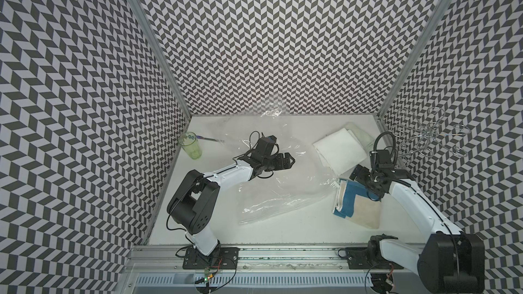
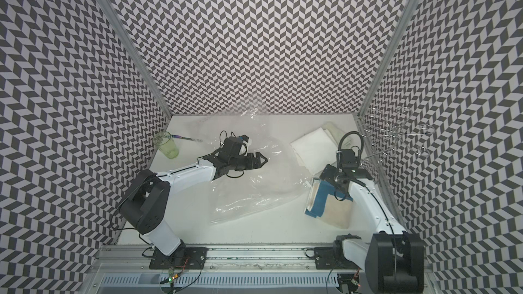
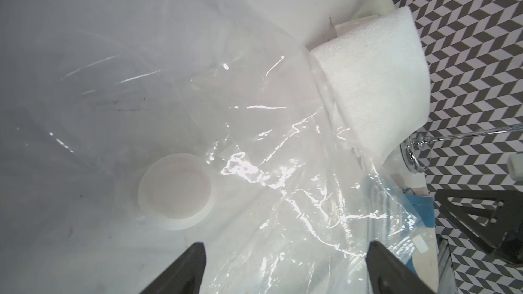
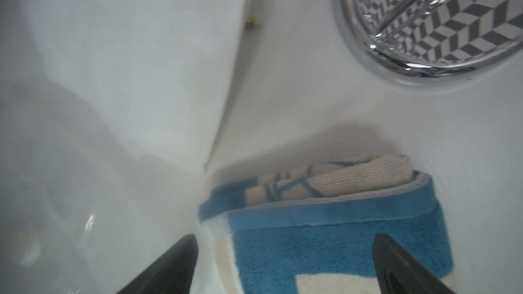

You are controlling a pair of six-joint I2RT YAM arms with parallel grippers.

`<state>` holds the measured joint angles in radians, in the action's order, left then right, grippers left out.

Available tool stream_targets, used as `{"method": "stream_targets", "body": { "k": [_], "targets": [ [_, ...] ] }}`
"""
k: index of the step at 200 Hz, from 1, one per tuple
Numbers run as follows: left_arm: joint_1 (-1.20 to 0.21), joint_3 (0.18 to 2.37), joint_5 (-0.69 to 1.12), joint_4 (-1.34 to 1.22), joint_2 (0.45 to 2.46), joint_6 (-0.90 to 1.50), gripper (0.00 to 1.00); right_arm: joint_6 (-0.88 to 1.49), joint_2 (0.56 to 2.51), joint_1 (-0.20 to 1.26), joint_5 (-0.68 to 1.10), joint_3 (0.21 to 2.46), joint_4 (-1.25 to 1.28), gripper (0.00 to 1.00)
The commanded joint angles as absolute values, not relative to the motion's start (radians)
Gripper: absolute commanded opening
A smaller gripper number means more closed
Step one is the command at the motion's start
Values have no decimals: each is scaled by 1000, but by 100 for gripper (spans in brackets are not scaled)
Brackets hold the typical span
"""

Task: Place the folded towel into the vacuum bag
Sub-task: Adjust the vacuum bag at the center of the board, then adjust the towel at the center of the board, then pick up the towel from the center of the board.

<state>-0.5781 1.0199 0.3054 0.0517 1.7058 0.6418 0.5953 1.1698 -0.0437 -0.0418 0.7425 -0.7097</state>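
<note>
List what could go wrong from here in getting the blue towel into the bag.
1. The right claw is open over the blue-and-cream folded towel; pinching only the top layer could unfold it.
2. The vacuum bag lies limp and crinkled, and the open left claw holds nothing, so the towel may shove the bag along rather than enter.
3. The chrome wire rack stands close beside the right arm; a swing could hit it.

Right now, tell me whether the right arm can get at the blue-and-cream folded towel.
Probably yes. The right gripper hangs open directly over the folded towel, its jaws either side of the blue band in the right wrist view, and nothing shows between them.
</note>
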Motion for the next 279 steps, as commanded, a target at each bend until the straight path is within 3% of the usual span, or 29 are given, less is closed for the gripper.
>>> {"method": "stream_targets", "body": {
  "k": [1, 79, 105, 120, 152, 187, 231, 279],
  "targets": [
    [-557, 963, 295, 15, 1708, 653, 91, 618, 1160, -119, -63, 695, -651, 98],
    [-510, 828, 302, 22, 1640, 671, 92, 621, 1265, -179, -42, 691, -651, 100],
    [-510, 843, 307, 39, 1621, 666, 92, 629, 1280, -178, 91, 617, -518, 95],
    [-510, 858, 307, 60, 1607, 657, 92, 683, 1301, -136, 146, 588, -426, 89],
    [-512, 884, 299, 110, 1555, 634, 92, 808, 1374, 23, 83, 662, -337, 88],
    [-510, 903, 278, 144, 1507, 626, 92, 777, 1499, 46, 89, 826, -358, 87],
    [-534, 971, 266, 187, 1471, 610, 92, 550, 1313, -52, 106, 848, -590, 100],
    [-585, 1040, 307, 187, 1512, 613, 92, 524, 1172, -138, 67, 717, -673, 100]
  ]
}}
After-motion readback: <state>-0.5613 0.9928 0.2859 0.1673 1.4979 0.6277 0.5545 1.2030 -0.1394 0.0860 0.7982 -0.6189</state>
